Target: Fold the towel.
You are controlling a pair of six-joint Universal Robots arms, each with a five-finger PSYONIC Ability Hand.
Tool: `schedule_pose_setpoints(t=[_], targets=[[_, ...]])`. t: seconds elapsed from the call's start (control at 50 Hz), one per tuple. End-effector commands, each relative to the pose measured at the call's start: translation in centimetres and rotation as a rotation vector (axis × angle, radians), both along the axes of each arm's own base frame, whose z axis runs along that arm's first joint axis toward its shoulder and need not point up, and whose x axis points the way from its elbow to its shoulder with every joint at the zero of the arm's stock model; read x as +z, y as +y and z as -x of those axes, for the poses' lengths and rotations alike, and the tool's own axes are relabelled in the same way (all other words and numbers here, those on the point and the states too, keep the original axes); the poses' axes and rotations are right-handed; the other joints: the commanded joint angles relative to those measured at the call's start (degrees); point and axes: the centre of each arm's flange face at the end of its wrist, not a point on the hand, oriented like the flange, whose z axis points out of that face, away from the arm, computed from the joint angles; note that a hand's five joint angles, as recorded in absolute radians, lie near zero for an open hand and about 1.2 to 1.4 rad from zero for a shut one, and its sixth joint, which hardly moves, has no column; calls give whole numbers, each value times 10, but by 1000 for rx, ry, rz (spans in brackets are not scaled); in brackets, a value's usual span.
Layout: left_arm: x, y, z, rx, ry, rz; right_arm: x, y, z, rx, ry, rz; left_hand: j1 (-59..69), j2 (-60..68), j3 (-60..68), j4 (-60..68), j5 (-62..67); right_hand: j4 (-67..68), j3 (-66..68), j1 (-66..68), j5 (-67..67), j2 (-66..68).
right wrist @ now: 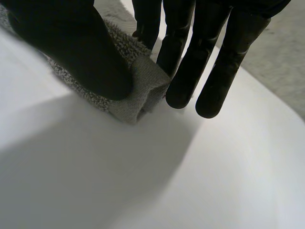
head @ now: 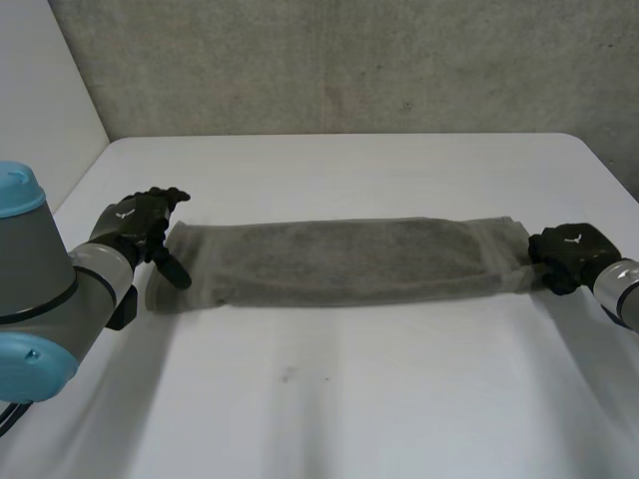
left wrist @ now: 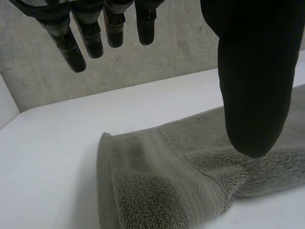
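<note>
The grey towel [head: 339,261] lies on the white table [head: 329,399] as a long, narrow folded strip running left to right. My left hand [head: 140,225] hovers at its left end, fingers straight and thumb apart. In the left wrist view the thumb [left wrist: 252,71] hangs over the towel's end [left wrist: 190,167] and the fingers [left wrist: 90,33] stay clear of it. My right hand [head: 569,254] is at the strip's right end. Seen from the right wrist, its thumb [right wrist: 71,43] presses the towel's end [right wrist: 143,90] against the fingers [right wrist: 190,67], pinching the cloth.
A grey concrete wall [head: 349,60] stands behind the table's far edge, and a white panel [head: 40,90] closes the left side. My left arm [head: 40,299] reaches in over the table's front left corner. Bare tabletop spreads in front of and behind the towel.
</note>
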Motion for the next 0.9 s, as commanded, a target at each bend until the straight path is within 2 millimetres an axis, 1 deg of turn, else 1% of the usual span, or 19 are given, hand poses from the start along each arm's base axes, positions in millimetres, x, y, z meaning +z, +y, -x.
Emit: schedule_pose_setpoints(t=[0.02,0.18,0.28,0.36,0.4,0.42,0.46,0.5,0.52,0.56,0.58,0.62,0.64,0.68,0.74,0.78,0.86,0.88,0.9], targets=[[4,3,0,-4,3,9,25,-16,37,-164,94,107,-2,5,4,4,-17,118,122,262,145,127],[8,5,0,-3,6,21,52,-35,92,-277,270,206,-2,5,4,4,-17,118,122,262,145,127],[8,5,0,-3,6,21,73,-45,94,-267,307,284,-2,5,4,4,-17,118,122,262,145,127],[8,6,0,-3,6,21,91,-47,75,-233,292,343,-2,5,4,4,-17,118,122,262,145,127],[8,7,-1,-3,5,18,114,-38,22,-116,249,426,-2,5,4,4,-17,118,122,262,145,127],[8,7,-1,-3,5,18,114,-38,22,-115,248,426,-2,5,4,4,-17,118,122,262,145,127],[10,8,-1,-3,7,24,122,-22,-34,29,210,468,-2,5,4,4,-17,118,122,262,145,127],[10,8,-1,-3,7,24,122,-11,-62,111,190,478,-2,5,4,4,-17,118,122,262,145,127],[10,8,-1,-3,7,24,122,-11,-62,112,190,478,-2,5,4,4,-17,118,122,262,145,127],[10,8,-1,-3,7,24,113,23,-121,303,150,478,-2,5,4,4,-17,118,122,262,145,127],[10,8,-1,-3,7,24,113,23,-122,304,150,478,-2,5,4,4,-17,118,122,262,145,127],[10,9,-1,-3,7,24,94,65,-178,503,111,454,-2,5,4,4,-17,118,122,262,145,127],[10,9,-1,-3,7,24,94,65,-179,504,111,454,-2,5,4,4,-17,118,122,262,145,127],[10,8,-1,-3,7,24,73,105,-219,649,85,428,-2,5,4,4,-17,118,122,262,145,127],[9,8,-1,-3,7,23,59,122,-233,704,78,409,-2,5,4,4,-17,118,122,262,145,127],[9,9,-1,-4,6,21,35,152,-255,786,74,374,-2,5,4,4,-17,118,122,262,145,127],[8,9,-1,-6,5,18,15,170,-264,833,83,333,-2,5,4,4,-17,118,122,262,145,127],[8,9,-1,-6,5,18,9,173,-266,843,87,319,-2,5,4,4,-17,70,75,215,97,79],[8,9,0,-7,5,18,6,174,-266,841,91,316,-2,5,4,4,-17,-187,-182,-42,-160,-178]])
